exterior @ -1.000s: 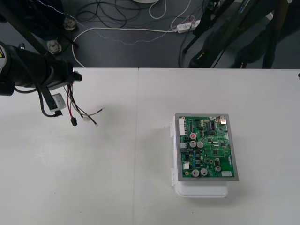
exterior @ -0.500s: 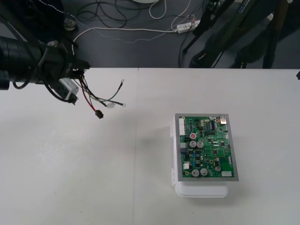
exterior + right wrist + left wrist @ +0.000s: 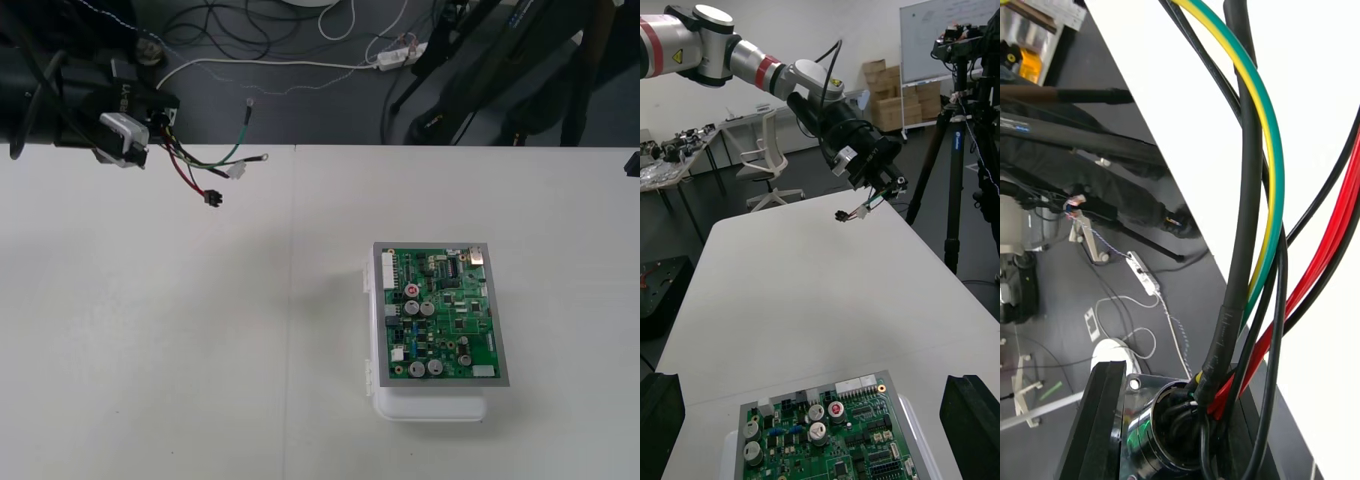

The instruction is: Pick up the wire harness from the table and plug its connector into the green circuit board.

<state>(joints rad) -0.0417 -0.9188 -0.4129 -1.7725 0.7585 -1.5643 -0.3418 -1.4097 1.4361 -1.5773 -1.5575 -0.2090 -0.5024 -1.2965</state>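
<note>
L tool (image 3: 158,128) clenched on harness (image 3: 1247,150) at socket (image 3: 1154,439); light, floppy, plug (image 3: 212,198) dangles, prob regrip near it; R tool (image 3: 818,424) spread

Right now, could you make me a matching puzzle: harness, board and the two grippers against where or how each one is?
1 harness
2 board
3 left gripper
4 right gripper

a open, at the table's right edge
b lying on a white base
c hanging in the air, unplugged
d shut on the harness, over the table's far edge, left side

Pairs: 1-c, 2-b, 3-d, 4-a
</note>
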